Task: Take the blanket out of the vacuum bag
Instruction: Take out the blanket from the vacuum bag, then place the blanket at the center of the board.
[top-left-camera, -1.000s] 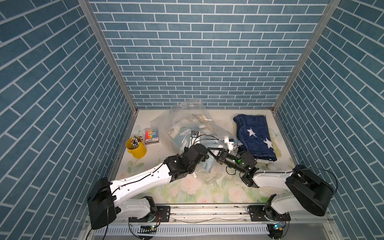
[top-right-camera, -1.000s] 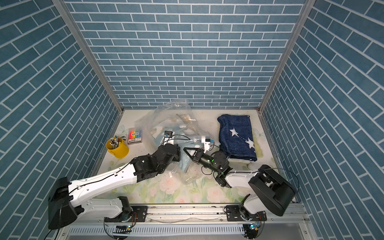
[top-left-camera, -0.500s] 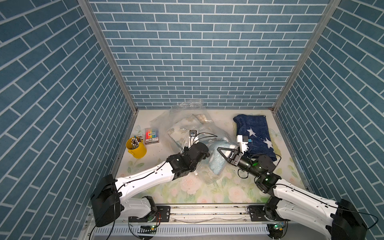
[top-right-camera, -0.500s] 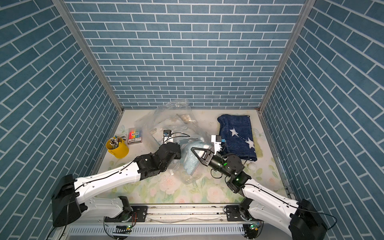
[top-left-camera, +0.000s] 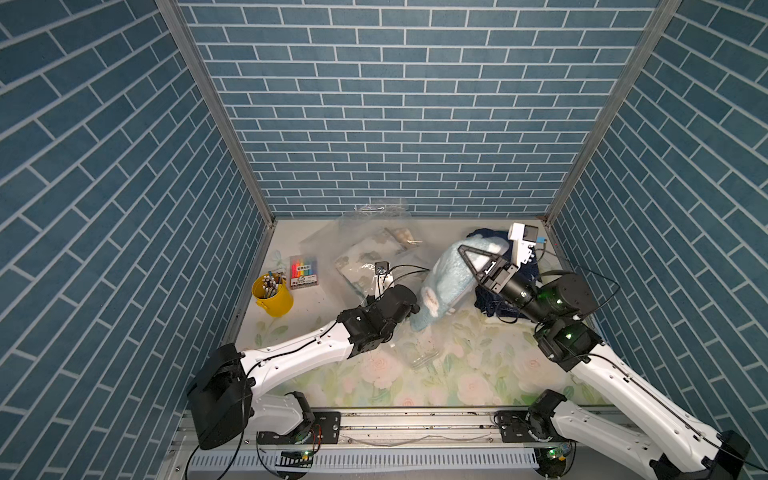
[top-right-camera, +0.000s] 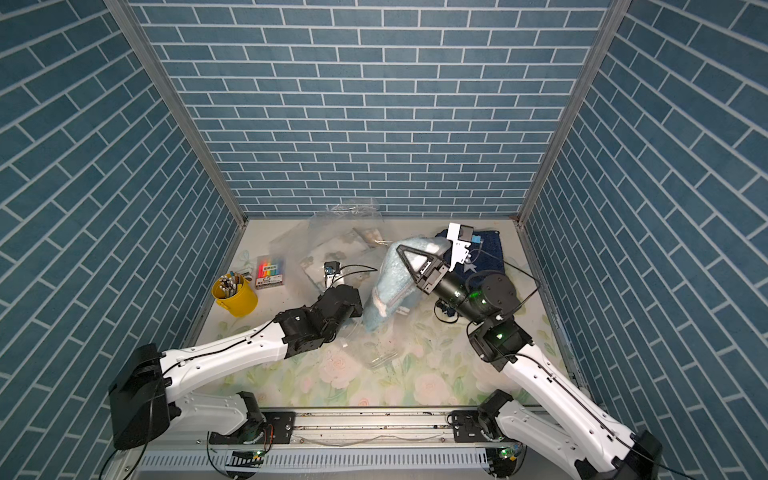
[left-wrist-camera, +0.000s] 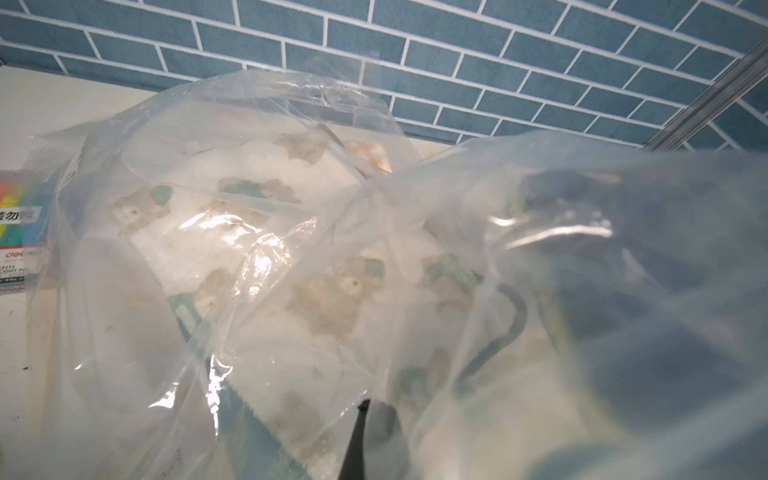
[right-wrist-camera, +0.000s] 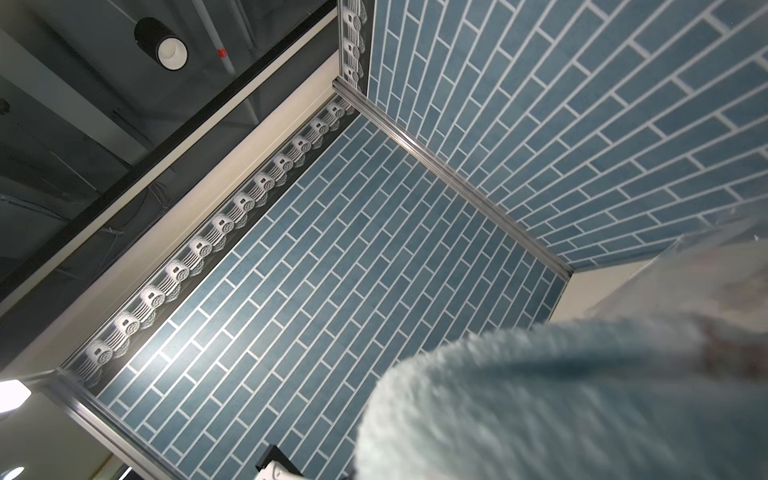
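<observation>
The pale blue fleece blanket (top-left-camera: 446, 278) looks light and limp. It sags under its own weight and should follow wherever I pull, though I expect the pile to drag on plastic film. I judge a pinch on a bunched upper fold to be the best hold, since flat pile would slip.

My right gripper (top-left-camera: 462, 250) is clamped on just such a fold, raised over the right middle of the table. The blanket hangs from it down and to the left, and its lower end is beside my left wrist. It is fluffy, with a white marking low down.

I cannot tell whether that end is clear of the vacuum bag (top-left-camera: 374, 245). My left gripper (left-wrist-camera: 360, 432) is closed, low against the crinkly film, but the views hide whether it actually pinches it. The bag lies far centre, with a bear-print cloth (left-wrist-camera: 324, 291) showing through it.
</observation>
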